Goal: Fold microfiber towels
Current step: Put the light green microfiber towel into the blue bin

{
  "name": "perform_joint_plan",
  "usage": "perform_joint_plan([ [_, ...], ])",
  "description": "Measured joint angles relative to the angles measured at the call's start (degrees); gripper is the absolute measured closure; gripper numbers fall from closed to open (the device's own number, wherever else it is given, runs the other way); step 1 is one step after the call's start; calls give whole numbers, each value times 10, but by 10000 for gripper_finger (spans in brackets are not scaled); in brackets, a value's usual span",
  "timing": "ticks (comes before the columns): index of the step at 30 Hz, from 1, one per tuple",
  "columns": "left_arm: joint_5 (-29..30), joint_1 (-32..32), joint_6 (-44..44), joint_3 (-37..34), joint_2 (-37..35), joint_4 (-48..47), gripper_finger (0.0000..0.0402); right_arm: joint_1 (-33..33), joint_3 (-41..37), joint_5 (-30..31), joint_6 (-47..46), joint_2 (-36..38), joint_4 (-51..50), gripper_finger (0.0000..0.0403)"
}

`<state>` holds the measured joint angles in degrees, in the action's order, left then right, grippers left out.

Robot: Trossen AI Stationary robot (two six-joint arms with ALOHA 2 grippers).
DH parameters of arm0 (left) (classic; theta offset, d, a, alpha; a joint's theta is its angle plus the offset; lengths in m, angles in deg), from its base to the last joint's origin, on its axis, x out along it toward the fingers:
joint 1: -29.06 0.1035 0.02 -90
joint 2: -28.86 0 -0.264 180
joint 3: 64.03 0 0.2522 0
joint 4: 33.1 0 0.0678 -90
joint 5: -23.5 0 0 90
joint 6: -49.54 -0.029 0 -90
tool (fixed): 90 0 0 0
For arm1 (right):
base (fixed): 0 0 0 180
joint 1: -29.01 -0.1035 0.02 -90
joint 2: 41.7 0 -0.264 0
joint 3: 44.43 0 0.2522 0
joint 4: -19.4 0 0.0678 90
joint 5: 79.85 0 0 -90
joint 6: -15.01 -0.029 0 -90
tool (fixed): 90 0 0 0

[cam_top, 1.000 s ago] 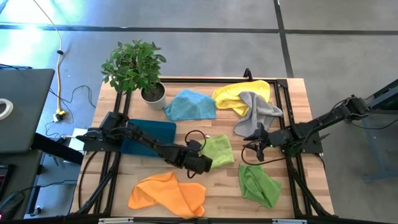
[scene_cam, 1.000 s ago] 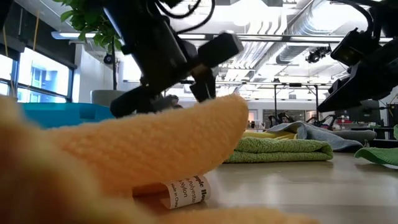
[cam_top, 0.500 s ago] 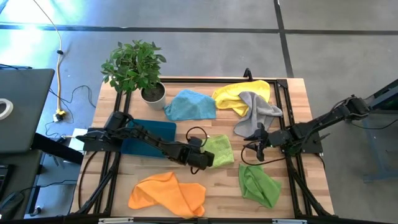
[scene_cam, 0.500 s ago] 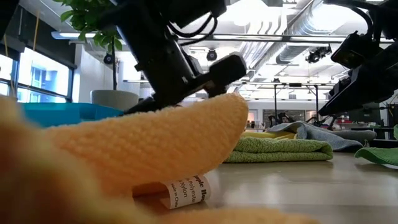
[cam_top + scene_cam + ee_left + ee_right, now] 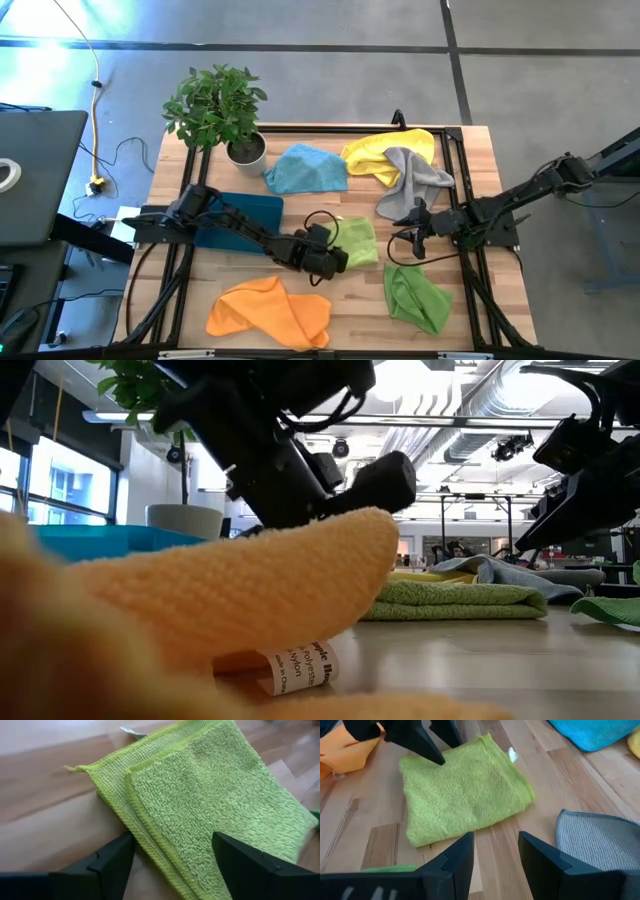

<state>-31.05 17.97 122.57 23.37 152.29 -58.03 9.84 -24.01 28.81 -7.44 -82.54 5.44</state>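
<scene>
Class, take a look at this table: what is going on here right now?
A two-armed robot is working through scattered microfiber towels. The left gripper, fingers open, sits at the edge of the folded lime green towel at mid-table, holding nothing. The right gripper waits open beside it. The orange towel and the other lime green towel lie crumpled.

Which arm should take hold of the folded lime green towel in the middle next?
Left, probably. The left gripper is open right at the folded lime green towel, one edge between its fingers. The right gripper waits apart beside the grey towel.
</scene>
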Motion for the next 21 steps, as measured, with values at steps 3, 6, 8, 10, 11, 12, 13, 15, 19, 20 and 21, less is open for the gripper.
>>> perform_joint_plan([
  [3,4,3,-30,0,6,13,184,0,0,0,0,0,0,256],
  [6,14,3,-50,-1,7,13,225,0,0,0,0,0,0,256],
  [8,20,3,-59,-1,7,12,256,0,0,0,0,0,0,256],
  [10,21,3,-63,-1,7,9,289,0,0,0,0,0,-1,256],
  [11,21,4,-68,-1,7,8,306,0,0,0,0,0,-1,256],
  [12,20,4,-73,-1,7,8,323,0,0,0,0,0,-1,256],
  [13,20,4,-78,-2,7,8,339,0,0,0,0,0,-1,256],
  [15,18,4,-94,-2,7,11,371,0,0,0,0,0,-1,256],
  [19,-6,5,-133,-2,-1,21,393,0,0,0,0,0,-1,256],
  [20,-13,6,-143,-3,-6,20,391,0,0,0,0,0,-1,256],
  [21,-24,6,-157,-3,-11,17,391,0,0,0,0,0,0,256],
])
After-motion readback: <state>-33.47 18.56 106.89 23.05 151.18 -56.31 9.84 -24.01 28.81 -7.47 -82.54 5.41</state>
